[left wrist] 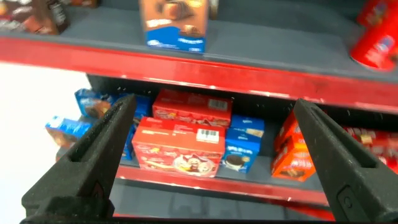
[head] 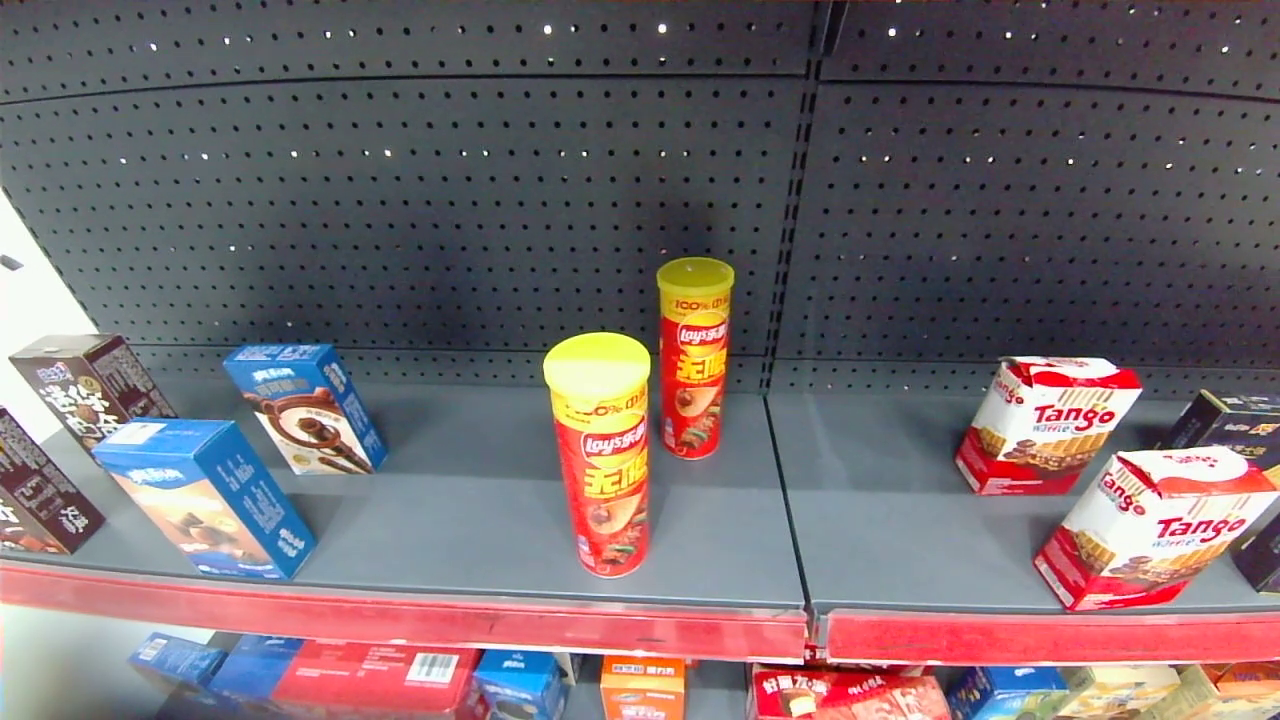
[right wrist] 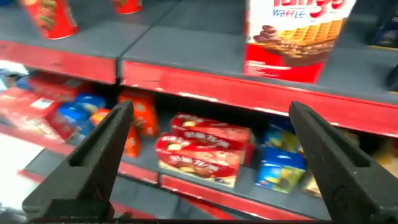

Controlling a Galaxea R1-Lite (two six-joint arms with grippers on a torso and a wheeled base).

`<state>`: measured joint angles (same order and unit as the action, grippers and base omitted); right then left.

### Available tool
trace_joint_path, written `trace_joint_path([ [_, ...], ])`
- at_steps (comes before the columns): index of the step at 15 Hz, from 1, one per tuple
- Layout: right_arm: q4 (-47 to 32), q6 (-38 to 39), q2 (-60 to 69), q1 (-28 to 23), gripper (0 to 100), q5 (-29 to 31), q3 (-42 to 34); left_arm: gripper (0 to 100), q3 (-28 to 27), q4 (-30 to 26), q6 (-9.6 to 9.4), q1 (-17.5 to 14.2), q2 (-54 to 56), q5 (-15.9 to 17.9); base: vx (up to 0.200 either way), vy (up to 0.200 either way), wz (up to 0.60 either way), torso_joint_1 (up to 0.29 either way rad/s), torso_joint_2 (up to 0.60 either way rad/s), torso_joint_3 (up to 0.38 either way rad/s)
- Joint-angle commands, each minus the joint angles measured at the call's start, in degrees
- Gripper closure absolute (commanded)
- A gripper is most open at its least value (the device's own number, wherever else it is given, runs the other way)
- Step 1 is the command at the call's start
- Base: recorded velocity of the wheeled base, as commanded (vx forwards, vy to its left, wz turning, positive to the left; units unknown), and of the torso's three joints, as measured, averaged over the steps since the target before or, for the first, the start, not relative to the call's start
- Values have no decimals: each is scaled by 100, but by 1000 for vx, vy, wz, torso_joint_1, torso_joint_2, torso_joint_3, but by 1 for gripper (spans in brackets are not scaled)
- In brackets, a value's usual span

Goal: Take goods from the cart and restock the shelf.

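shelf: grey deck (head: 480, 520) with a red front strip, pegboard behind, a second level below
chip cans: two red tubes with yellow lids, both upright near the middle of the deck; front can (head: 603, 460) close to the front edge, back can (head: 693, 365) behind it and slightly right, apart
blue boxes: two on the left part, front one (head: 205, 497) at the edge, rear one (head: 305, 407) further back
brown boxes: two at the far left (head: 90, 385)
wafer boxes: two red-and-white cartons on the right section, one in front (head: 1155, 530), one behind (head: 1045, 425), both upright
lower level: packed with red boxes (left wrist: 180, 143), blue and orange ones beside them
left gripper: (left wrist: 213, 102) fingers spread wide, level with the lower shelf; red boxes framed in the gap, well apart from the fingers
right gripper: (right wrist: 210, 107) fingers spread wide, below the front wafer box; lower-level cartons framed in the gap, not touching
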<state>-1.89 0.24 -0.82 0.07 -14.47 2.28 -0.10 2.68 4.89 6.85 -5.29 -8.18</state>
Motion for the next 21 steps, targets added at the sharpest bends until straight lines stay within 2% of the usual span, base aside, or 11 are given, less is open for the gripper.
trace_joint_path([
  [1,40,64,11,-34,0,225,-26,0,10,-31,-181,0,-7,97,0,0,0,0,0,0],
  [2,40,64,29,-25,0,234,-26,0,10,-40,-190,0,-7,106,0,0,0,0,0,0],
  [3,101,37,82,-16,0,313,-43,0,-52,-48,-427,53,-51,229,0,0,0,0,0,0],
  [5,110,37,82,-16,0,313,-43,0,-614,-40,-427,220,-868,651,0,0,0,0,0,0],
  [6,110,37,82,-16,0,313,-43,0,-649,-5,-436,229,-1044,739,0,0,0,0,0,0],
  [9,110,64,82,-16,0,463,-43,0,-693,13,-445,299,-1615,1565,0,0,0,0,0,0],
  [11,110,55,82,-16,0,445,-43,0,-746,4,-419,308,-1668,1714,0,0,0,0,0,0],
  [12,101,37,82,-16,0,436,-43,0,-896,75,-357,308,-2072,2013,0,0,0,0,0,0],
  [15,101,20,82,-16,0,463,-43,0,-957,620,-146,299,-2459,2022,0,0,0,0,0,0],
  [19,101,11,82,-16,0,445,-43,0,-1019,637,-172,378,-2319,2101,0,0,0,0,0,0],
  [21,101,2,82,-16,0,410,-52,0,-1124,655,-199,827,-2705,2295,0,0,0,0,0,0],
])
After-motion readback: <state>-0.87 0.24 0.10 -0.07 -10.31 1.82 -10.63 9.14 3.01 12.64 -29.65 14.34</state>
